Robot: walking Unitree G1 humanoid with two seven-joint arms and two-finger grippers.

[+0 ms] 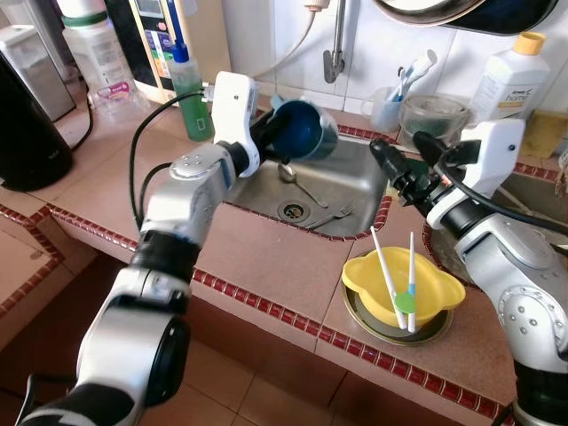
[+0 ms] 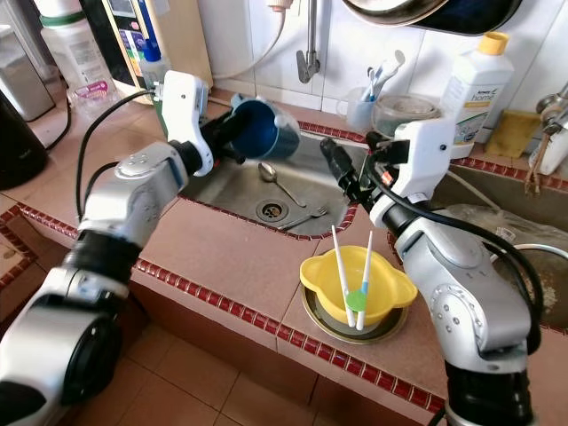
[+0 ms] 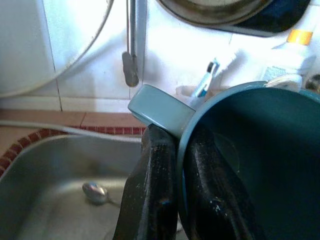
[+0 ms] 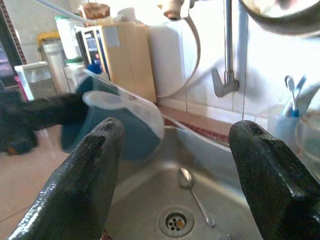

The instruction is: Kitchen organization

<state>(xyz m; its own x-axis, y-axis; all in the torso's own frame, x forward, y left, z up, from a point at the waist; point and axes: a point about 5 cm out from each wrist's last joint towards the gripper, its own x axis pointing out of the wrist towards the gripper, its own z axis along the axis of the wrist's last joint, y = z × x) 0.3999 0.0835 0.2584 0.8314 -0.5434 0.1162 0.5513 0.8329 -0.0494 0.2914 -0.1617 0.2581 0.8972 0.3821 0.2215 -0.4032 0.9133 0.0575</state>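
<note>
My left claw (image 1: 277, 133) grips the blue mug (image 1: 304, 130) by its rim, upper centre, over the sink (image 1: 355, 182). Right claw (image 1: 383, 158) spread wide, holding nothing.

A dark blue mug (image 1: 302, 130) is showing a pale grey handle (image 3: 160, 110). At five o'clock, a yellow bowl (image 1: 404, 284) is holding white chopsticks (image 1: 388, 275) tipped green. Red tiles (image 1: 266, 306) are edging the tan counter (image 1: 257, 257).

Tiled counter (image 1: 266, 257) with steel sink (image 1: 355, 182), yellow bowl (image 1: 435, 288) on metal lid (image 1: 426, 335), green bottle (image 1: 188, 98), white bottle (image 1: 508, 84)
</note>
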